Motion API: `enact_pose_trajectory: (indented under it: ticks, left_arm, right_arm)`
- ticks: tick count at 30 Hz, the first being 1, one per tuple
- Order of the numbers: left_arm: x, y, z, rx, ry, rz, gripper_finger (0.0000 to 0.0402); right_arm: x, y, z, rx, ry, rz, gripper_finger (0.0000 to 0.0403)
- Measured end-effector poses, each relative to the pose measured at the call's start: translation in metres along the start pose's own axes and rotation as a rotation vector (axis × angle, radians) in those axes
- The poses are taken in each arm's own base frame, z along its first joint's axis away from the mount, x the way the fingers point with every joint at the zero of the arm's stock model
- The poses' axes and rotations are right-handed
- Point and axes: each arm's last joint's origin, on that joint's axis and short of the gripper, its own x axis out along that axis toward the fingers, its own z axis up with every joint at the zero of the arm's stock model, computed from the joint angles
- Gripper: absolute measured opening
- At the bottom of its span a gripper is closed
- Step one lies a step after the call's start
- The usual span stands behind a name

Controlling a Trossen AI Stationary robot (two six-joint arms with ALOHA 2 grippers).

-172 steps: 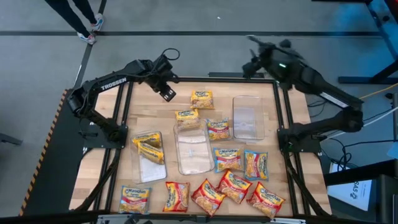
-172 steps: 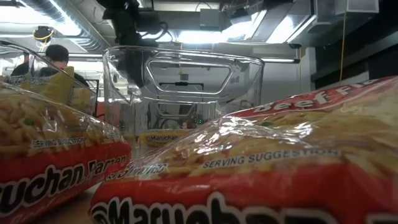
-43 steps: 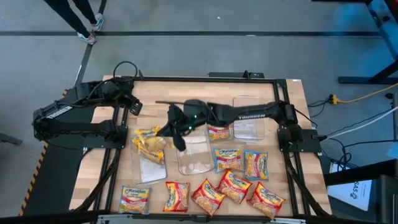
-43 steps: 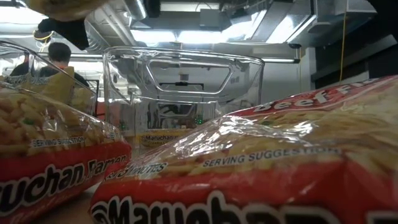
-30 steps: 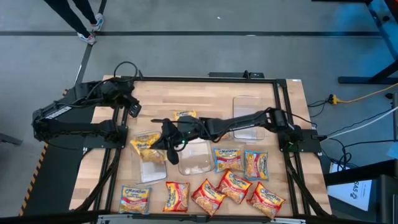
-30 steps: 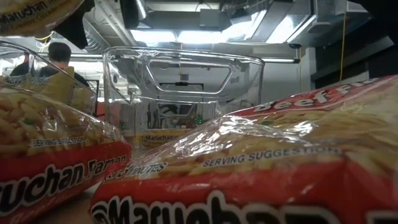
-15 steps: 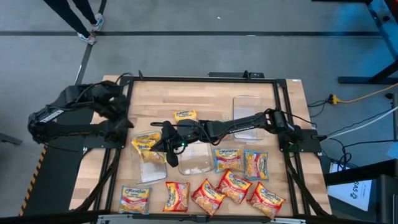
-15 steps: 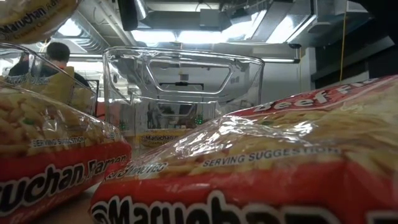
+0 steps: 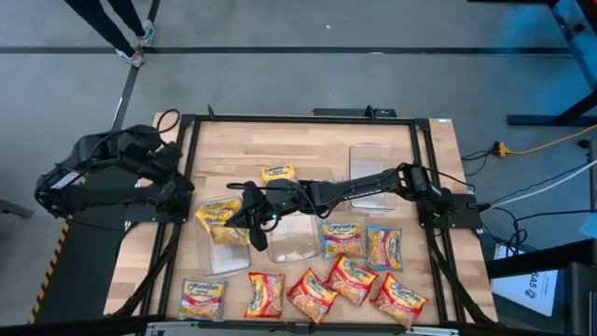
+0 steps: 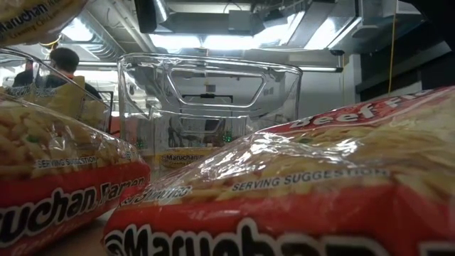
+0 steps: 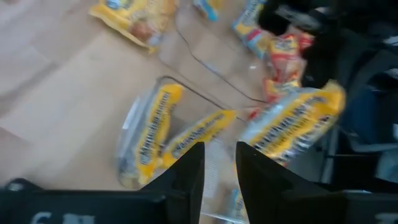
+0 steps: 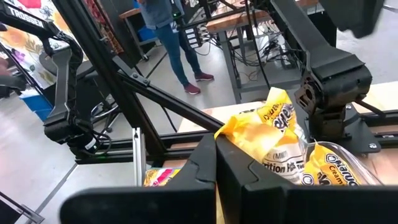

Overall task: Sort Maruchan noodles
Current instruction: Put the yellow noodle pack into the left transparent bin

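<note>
While right jaws clamp a yellow packet (image 9: 216, 217), left arm (image 9: 103, 177) farther back, jaws apart.

Flat, palm-sized Maruchan noodles packets (image 9: 340, 240) with dark blue or white logos, spread over the table (image 9: 308, 149). Lone yellow packet (image 9: 277, 173) lying flat toward 12 o'clock. Two yellow packets (image 9: 224, 229) leaning on edge inside the clear tray (image 9: 229, 259) at 9 o'clock; a third yellow packet (image 9: 216, 216) pinched in the right claw (image 9: 239, 215) just above them. Blue-edged and red-orange packets clustered from 4 to 6 o'clock. One yellow-red packet (image 9: 202, 299) flat at 7 o'clock.
</note>
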Motion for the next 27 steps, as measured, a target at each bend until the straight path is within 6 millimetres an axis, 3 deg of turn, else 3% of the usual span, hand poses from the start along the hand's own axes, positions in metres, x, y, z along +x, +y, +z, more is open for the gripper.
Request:
enact_pose_trajectory:
  ticks: [4,12,21,27]
  left_arm:
    - [0.013,0.008,0.0,-0.009,0.007,0.091,0.0101]
    - [0.04,0.018,-0.009,-0.054,0.199,-0.049,0.0102]
    - [0.032,0.007,-0.002,0.061,0.15,-0.215,0.0102]
    - [0.032,0.007,-0.003,0.079,0.164,-0.219,0.0102]
  right_arm:
    - [0.0,0.0,0.0,0.0,0.0,0.0,0.0]
    - [0.0,-0.001,0.001,-0.001,-0.012,-0.018,0.0]
    - [0.0,-0.002,0.001,-0.001,-0.018,-0.037,0.0]
    - [0.0,-0.002,0.001,-0.001,-0.02,-0.041,0.0]
